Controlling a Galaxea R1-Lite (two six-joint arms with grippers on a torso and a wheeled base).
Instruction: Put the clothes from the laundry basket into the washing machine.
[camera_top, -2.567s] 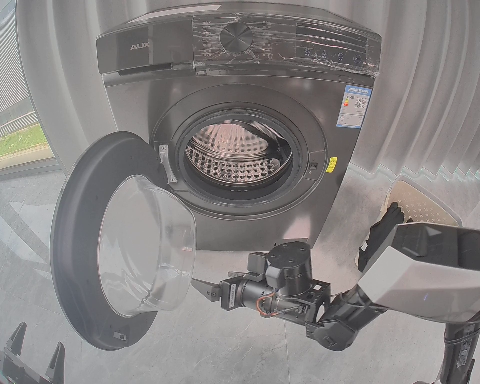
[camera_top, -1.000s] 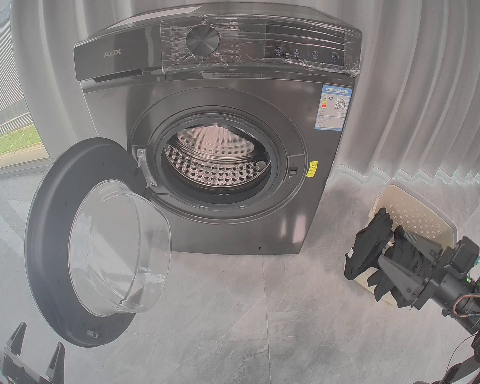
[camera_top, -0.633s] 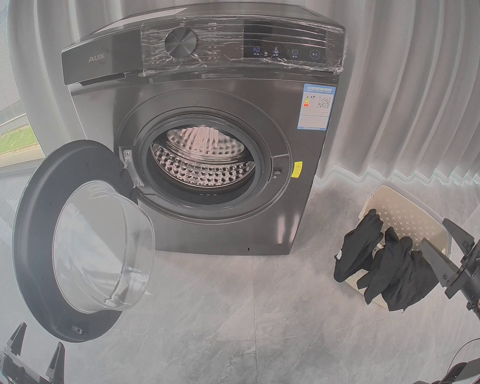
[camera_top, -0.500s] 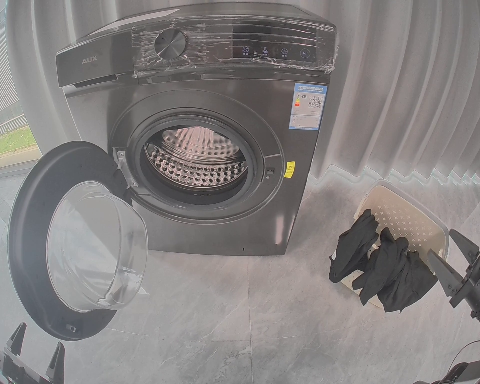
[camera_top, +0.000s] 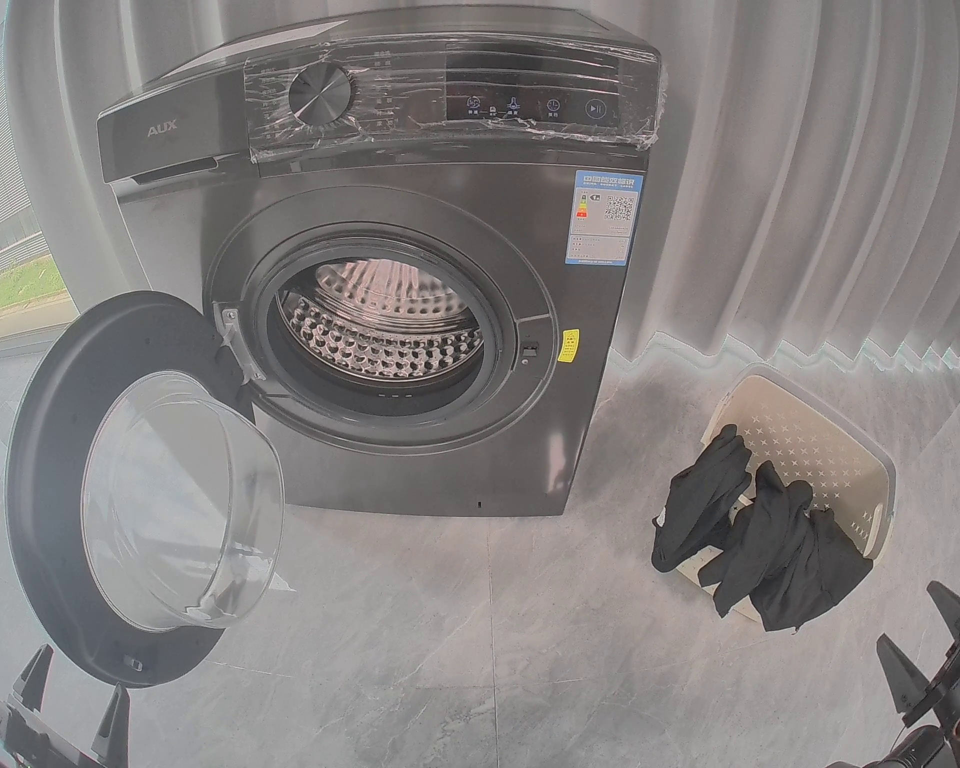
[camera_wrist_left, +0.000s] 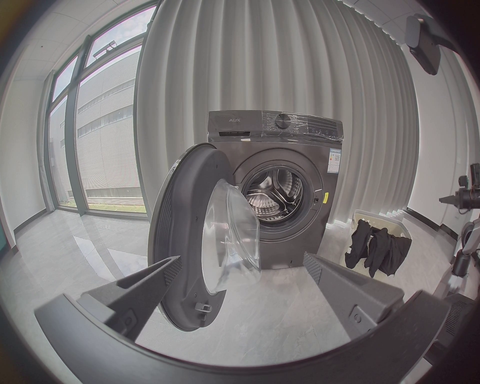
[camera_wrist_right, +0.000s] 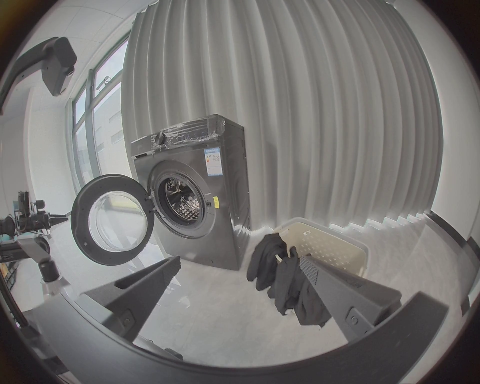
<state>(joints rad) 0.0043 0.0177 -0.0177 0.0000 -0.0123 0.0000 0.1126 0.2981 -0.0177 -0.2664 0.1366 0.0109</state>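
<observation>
The grey front-loading washing machine (camera_top: 400, 190) stands with its round door (camera_top: 120, 480) swung wide to the left. Its steel drum (camera_top: 380, 320) holds nothing I can see. On the floor to the right sits a cream laundry basket (camera_top: 835, 440), and black clothes (camera_top: 770, 545) hang over its near rim. My right gripper (camera_top: 915, 625) is open and empty at the lower right, nearer to me than the basket. From the right wrist, the right gripper (camera_wrist_right: 239, 260) faces the clothes (camera_wrist_right: 280, 275). My left gripper (camera_top: 80, 672) is open and empty, low at the left.
Pleated white curtains (camera_top: 800, 180) hang behind the machine and basket. A window (camera_wrist_left: 100, 125) is at the far left. Bare glossy grey floor (camera_top: 500, 640) lies between me, the machine and the basket. The open door juts out over the floor at the left.
The head camera has turned right, so machine and basket sit further left in the picture. My right arm swung from in front of the machine to the right, then drew back to the lower right corner.
</observation>
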